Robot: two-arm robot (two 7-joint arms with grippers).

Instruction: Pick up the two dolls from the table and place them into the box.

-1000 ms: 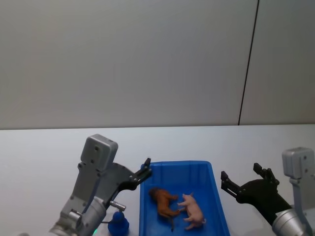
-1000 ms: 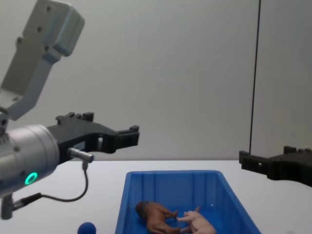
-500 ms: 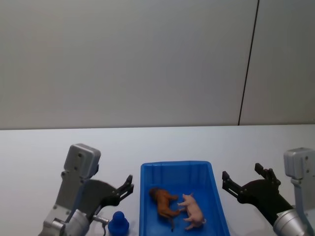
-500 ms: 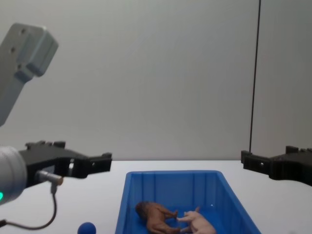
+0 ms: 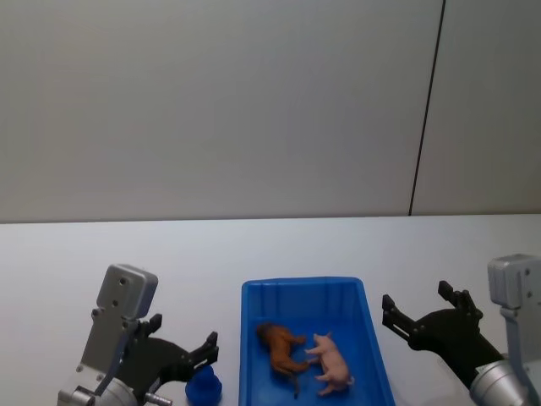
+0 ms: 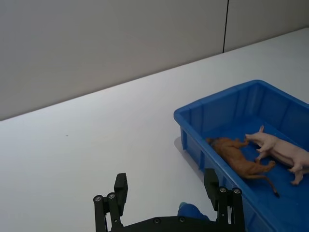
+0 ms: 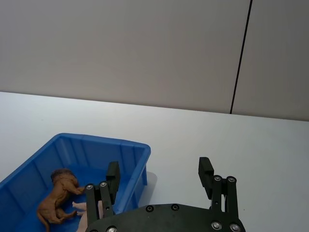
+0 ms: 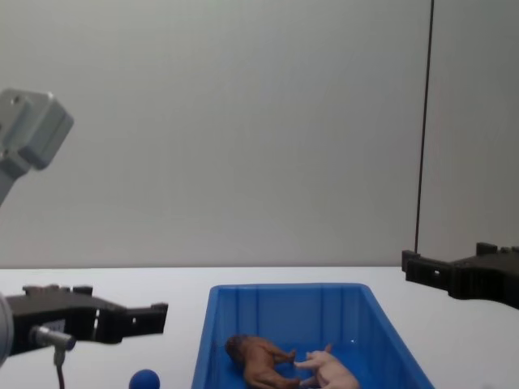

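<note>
Head view: blue box (image 5: 372, 355) on white desk (image 5: 254, 254); brown doll (image 5: 281, 347) and pink doll (image 5: 333, 365) lying inside, touching, brown to left. Left gripper (image 5: 182, 355) left of box, spread, empty; blue ball (image 5: 204, 386) beside it. Right gripper (image 5: 423, 311) right of box, spread, empty. Wrist views: each gripper's fingers apart holding nothing, blue ball low between the left one's. Chest view: both grippers level with box rim, either side.
</note>
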